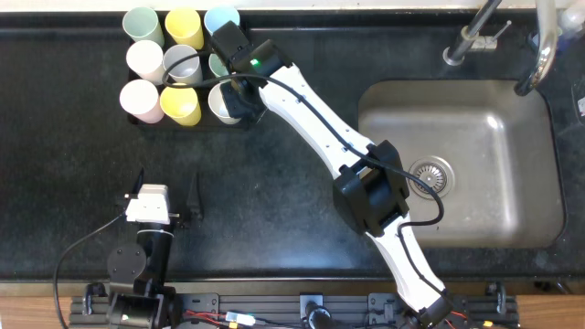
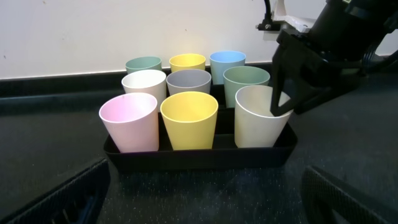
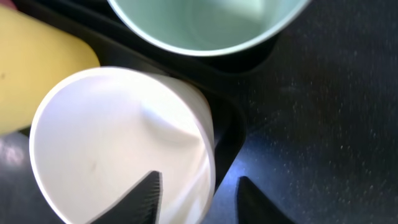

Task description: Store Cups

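Observation:
A black tray at the back left of the counter holds nine cups in three rows. The white cup stands in the tray's corner nearest the sink, beside a yellow cup and a green cup. My right gripper is open and straddles the white cup's rim, one finger inside and one outside. In the top view this gripper covers part of the white cup. My left gripper rests open and empty on the counter, in front of the tray.
A steel sink with a faucet takes up the right side. The dark counter between the tray and the arm bases is bare. A wall runs behind the tray.

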### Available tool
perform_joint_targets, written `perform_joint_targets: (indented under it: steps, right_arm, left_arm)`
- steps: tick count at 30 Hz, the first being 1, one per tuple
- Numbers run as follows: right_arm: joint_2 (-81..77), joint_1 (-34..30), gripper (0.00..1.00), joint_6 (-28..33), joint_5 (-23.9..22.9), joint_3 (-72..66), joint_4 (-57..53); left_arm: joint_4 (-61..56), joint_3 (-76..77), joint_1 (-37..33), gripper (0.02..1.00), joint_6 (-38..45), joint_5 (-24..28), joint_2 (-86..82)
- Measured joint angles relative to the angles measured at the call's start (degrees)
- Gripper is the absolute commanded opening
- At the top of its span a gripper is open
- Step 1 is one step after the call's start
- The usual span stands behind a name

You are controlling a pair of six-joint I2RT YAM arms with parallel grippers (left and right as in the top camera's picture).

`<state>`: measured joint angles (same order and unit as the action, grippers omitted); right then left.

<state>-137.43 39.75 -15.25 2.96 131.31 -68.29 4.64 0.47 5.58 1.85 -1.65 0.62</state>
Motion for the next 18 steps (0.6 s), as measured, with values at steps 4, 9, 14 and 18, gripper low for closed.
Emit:
perform_joint_targets:
  steps: [4, 9, 14, 18]
  right_arm:
    - [0.2, -0.4, 0.680, 0.0, 0.0, 0.0, 0.7]
    - [4.5, -2.3, 0.805, 1.5, 0.1, 0.0, -0.5]
    - [17.6, -7.3, 0.987, 4.1, 0.5, -3.1, -1.7]
    - [33.9, -14.5, 0.998, 7.4, 0.4, -17.5, 3.6]
  left_arm:
    - [0.0, 0.0, 0.0, 1.000, 0.0, 0.0, 0.0]
    - [0.0, 0.0, 0.0, 1.000, 0.0, 0.0, 0.0]
    - [0.0, 0.0, 0.0, 1.000, 0.0, 0.0, 0.0]
    - [0.0, 0.0, 0.0, 1.000, 0.0, 0.0, 0.0]
